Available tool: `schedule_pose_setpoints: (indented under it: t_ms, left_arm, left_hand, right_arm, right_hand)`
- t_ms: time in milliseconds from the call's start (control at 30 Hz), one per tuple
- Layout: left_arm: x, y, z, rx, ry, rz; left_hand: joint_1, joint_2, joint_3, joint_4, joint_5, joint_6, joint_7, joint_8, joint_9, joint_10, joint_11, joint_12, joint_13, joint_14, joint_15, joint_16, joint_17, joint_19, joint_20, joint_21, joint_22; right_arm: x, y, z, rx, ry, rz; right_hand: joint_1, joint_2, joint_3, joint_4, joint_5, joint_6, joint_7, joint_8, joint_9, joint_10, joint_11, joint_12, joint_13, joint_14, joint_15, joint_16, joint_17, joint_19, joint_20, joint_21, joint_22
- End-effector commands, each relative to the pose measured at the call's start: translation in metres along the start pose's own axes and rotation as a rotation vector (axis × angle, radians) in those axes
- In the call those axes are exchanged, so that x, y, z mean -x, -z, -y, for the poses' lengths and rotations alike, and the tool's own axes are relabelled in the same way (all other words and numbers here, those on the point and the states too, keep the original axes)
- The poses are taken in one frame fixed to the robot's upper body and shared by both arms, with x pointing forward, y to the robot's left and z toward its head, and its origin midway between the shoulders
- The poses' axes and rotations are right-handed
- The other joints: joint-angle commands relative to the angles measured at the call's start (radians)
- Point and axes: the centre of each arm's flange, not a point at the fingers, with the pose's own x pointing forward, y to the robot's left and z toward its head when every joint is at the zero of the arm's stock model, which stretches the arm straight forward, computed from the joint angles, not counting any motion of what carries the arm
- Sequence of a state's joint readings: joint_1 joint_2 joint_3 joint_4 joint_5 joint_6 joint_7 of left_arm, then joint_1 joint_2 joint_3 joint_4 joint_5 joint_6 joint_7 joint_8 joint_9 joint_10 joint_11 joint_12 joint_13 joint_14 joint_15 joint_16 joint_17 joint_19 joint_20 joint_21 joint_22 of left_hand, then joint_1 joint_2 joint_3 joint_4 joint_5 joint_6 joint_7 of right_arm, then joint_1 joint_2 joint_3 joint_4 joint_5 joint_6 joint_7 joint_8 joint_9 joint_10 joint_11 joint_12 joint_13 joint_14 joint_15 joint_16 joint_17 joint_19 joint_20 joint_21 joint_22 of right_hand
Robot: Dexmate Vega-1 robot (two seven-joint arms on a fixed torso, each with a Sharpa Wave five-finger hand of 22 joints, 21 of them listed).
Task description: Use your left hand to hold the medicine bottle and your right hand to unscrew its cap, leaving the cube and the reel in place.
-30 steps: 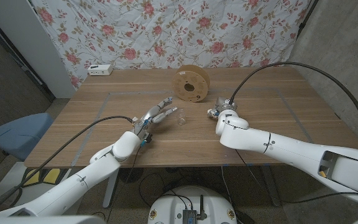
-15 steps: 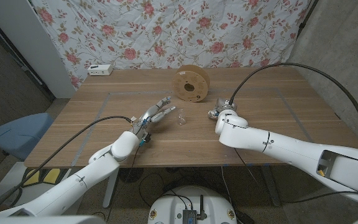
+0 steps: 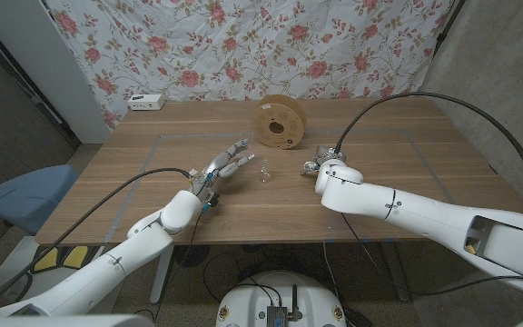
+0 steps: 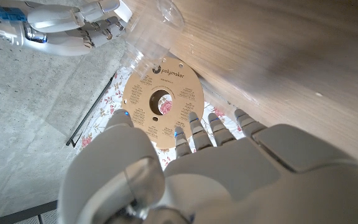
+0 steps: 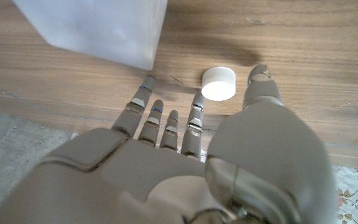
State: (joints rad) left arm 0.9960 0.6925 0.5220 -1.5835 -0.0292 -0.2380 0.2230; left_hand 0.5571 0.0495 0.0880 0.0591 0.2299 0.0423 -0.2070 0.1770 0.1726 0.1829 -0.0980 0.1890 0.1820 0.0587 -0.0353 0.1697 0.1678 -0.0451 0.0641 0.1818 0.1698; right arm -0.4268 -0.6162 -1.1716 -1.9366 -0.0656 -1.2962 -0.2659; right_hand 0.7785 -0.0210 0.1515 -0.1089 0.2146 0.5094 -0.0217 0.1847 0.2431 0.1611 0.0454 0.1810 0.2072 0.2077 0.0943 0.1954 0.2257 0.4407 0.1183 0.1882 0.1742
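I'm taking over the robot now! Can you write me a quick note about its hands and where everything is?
Left hand: open, holds nothing, fingers reaching toward the clear bottle but short of it.
Right hand: open, fingers spread on the table beside the white cap, not gripping it.
Things: the bottle is mid-table in front of the reel; the cube sits near the right hand.
Done: the cap lies alone on the table, so it looks already off.
Left: probably just checking the bottle's top, which is too small to make out; leave the cube and reel alone.
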Motion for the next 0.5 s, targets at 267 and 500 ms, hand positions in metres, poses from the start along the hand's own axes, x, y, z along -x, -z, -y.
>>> schedule_pose_setpoints:
  t_ms: [267,500]
  left_arm:
    - [-0.008,-0.002,-0.014,0.018,0.001,0.024]
    - [-0.010,-0.005,-0.022,0.020,0.000,0.044]
  left_hand:
    - [-0.001,0.026,0.007,-0.007,0.006,-0.038,0.000,-0.007,-0.001,-0.051,0.005,-0.005,0.000,-0.047,-0.008,-0.003,0.000,-0.003,-0.019,0.005,0.001]
    - [-0.007,0.029,0.004,-0.008,0.004,-0.055,-0.003,-0.006,-0.001,-0.076,0.007,-0.007,0.000,-0.066,-0.003,-0.002,0.000,-0.003,-0.008,0.006,0.002]
  right_arm:
    - [0.014,0.000,0.005,-0.030,0.023,0.044]
    - [0.020,0.000,0.010,-0.040,0.050,0.082]
  right_hand:
    - [-0.034,-0.008,-0.010,0.005,0.016,-0.125,-0.004,-0.012,-0.005,-0.066,0.012,0.001,0.004,-0.079,0.020,-0.011,-0.001,-0.063,0.003,-0.007,0.001]
    - [-0.043,-0.010,-0.013,0.005,0.020,-0.165,-0.008,-0.014,-0.009,-0.081,0.011,0.003,0.003,-0.101,0.021,-0.011,-0.003,-0.077,-0.001,-0.006,0.001]
